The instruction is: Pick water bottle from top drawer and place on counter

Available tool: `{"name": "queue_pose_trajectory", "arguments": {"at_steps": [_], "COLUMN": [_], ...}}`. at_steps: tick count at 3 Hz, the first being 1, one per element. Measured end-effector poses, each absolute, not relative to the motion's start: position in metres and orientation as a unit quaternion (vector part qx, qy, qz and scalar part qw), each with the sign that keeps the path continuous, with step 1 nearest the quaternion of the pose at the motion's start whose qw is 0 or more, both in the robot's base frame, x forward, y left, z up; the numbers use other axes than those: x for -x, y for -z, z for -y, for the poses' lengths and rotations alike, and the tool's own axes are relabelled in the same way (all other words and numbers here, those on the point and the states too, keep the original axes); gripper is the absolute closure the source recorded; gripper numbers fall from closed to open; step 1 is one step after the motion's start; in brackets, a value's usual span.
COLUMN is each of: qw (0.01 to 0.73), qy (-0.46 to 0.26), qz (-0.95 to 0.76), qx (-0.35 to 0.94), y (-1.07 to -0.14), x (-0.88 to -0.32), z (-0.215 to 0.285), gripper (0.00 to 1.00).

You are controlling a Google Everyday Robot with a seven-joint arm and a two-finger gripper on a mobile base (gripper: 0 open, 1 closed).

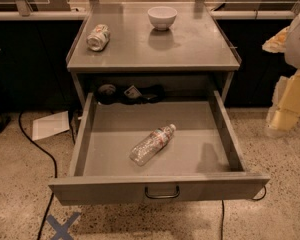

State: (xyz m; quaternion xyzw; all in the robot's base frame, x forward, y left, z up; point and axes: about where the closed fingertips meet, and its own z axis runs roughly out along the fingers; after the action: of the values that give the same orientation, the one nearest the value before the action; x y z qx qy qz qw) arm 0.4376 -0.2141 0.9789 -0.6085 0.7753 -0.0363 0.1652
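One top drawer, pulled out: one water bottle lying mid-floor. Above the drawer, one tabletop: one can, one bowl. One hand right of the drawer, open and empty.

a speckled terrazzo floor spreads around the grey metal cabinet. left of the cabinet lie a white sheet of paper and a black cable. in front of its left corner is a blue tape cross. behind it, dark cupboard fronts run under a pale ledge. the light is warm and dim. the gripper hangs right of the cabinet.
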Motion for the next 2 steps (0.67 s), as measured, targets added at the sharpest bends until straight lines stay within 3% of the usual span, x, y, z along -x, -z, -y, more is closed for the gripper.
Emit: {"name": "queue_pose_trajectory", "arguments": {"at_steps": [2], "qw": [0.164], "qy": [0.034], "qz": [-0.772], "qx": [0.613], "y": [-0.9733], "x": [-0.4389], "z": [0.2082], "gripper": [0.00]}}
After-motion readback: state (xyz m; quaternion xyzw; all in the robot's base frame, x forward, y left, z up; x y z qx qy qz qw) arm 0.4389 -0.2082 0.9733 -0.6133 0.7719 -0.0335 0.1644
